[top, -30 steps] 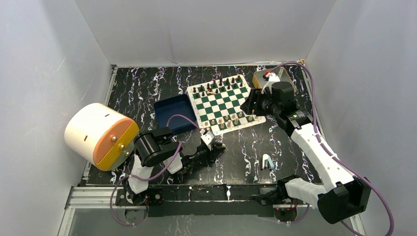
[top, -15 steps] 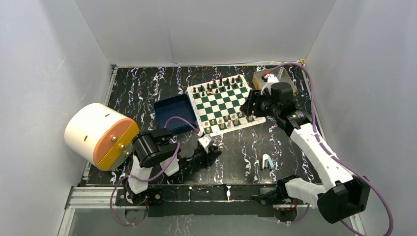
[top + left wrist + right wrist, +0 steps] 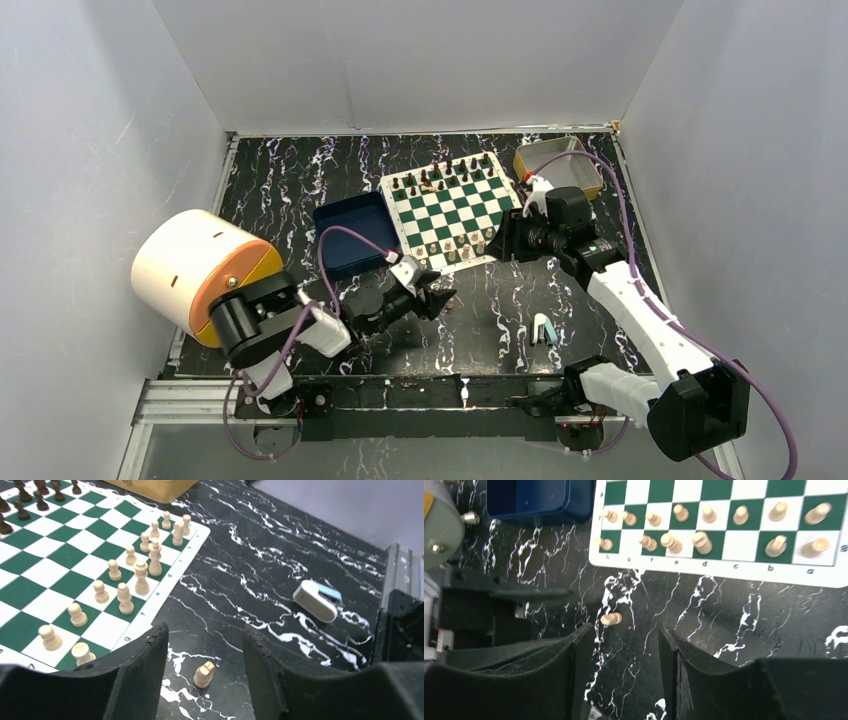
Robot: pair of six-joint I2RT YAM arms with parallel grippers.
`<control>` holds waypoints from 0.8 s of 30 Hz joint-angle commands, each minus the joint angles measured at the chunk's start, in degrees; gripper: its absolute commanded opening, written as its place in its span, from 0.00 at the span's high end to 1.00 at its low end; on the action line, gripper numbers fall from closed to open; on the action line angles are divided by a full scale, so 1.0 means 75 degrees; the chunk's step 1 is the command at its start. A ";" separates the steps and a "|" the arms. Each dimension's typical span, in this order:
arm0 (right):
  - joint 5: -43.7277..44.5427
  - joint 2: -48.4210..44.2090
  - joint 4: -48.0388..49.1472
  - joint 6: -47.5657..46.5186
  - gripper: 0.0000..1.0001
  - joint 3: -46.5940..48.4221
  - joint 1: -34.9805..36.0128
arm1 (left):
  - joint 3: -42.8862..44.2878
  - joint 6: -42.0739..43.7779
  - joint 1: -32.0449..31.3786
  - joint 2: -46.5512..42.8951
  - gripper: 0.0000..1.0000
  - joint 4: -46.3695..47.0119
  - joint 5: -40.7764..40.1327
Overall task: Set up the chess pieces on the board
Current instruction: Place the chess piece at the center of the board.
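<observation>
Cream chess piece [image 3: 204, 674] rests untouched on the black surface [image 3: 260, 570] just near of the board [image 3: 20, 587], between the parted fingers of the left tool [image 3: 205, 632]. The right tool [image 3: 625, 629] hangs released and empty at the right near corner.

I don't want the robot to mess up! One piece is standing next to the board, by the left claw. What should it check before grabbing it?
1. Left claw open: ok, half open with nothing in it.
2. Piece lined up: ok, it stands in line with the claw's gap.
3. Piece upright: ok, it stands upright on the table, off the board.
4. Right claw out of the way: ok, it is by the board's corner, apart from the left claw.
5. Free square in the back row: ok.
6. Height above the piece: cannot tell.
</observation>
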 commanded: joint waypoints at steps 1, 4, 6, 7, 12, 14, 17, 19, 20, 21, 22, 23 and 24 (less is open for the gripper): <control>-0.0760 -0.0262 0.0120 -0.0272 0.42 -0.0213 -0.0017 | 0.0381 -0.0145 0.0404 -0.1439 0.43 -0.1688 -0.0375; -0.0914 -0.0394 0.0262 -0.0326 0.43 -0.0411 0.0013 | 0.0946 -0.0364 0.1250 -0.2307 0.38 -0.3443 0.0239; -0.1009 -0.0512 0.0497 -0.0319 0.43 -0.0639 0.0057 | 0.1589 -0.0282 0.1761 -0.2712 0.36 -0.4854 0.0463; -0.1067 -0.0536 0.0611 -0.0328 0.44 -0.0754 0.0081 | 0.1900 -0.0160 0.1983 -0.2826 0.34 -0.5483 0.0622; -0.1273 -0.0518 0.1025 -0.0503 0.45 -0.1174 0.0285 | 0.3376 -0.0400 0.3233 -0.2841 0.26 -0.7576 0.1538; -0.1225 -0.0484 0.1152 -0.0656 0.45 -0.1240 0.0510 | 0.3623 -0.0931 0.3938 -0.2848 0.11 -0.7661 0.2245; -0.0870 -0.0352 0.1269 -0.0936 0.44 -0.1272 0.1019 | 0.3853 -0.1482 0.4704 -0.2884 0.10 -0.7852 0.2875; -0.0514 -0.0180 0.1344 -0.1182 0.44 -0.1261 0.1516 | 0.4109 -0.1969 0.5222 -0.2803 0.10 -0.8230 0.3182; -0.0323 -0.0082 0.1463 -0.1344 0.44 -0.1266 0.1770 | 0.4228 -0.2103 0.5493 -0.2743 0.10 -0.8442 0.3409; -0.0199 0.0016 0.1558 -0.1424 0.44 -0.1296 0.2000 | 0.4345 -0.2175 0.5712 -0.2689 0.09 -0.8673 0.3615; -0.0111 0.0121 0.1726 -0.1510 0.44 -0.1340 0.2186 | 0.4437 -0.2196 0.5875 -0.2651 0.08 -0.8934 0.3752; -0.0053 0.0226 0.2003 -0.1621 0.44 -0.1406 0.2356 | 0.4527 -0.2147 0.5979 -0.2631 0.08 -0.9272 0.3787; -0.0018 0.0337 0.2170 -0.1695 0.44 -0.1462 0.2477 | 0.4590 -0.2075 0.6022 -0.2628 0.08 -0.9659 0.3771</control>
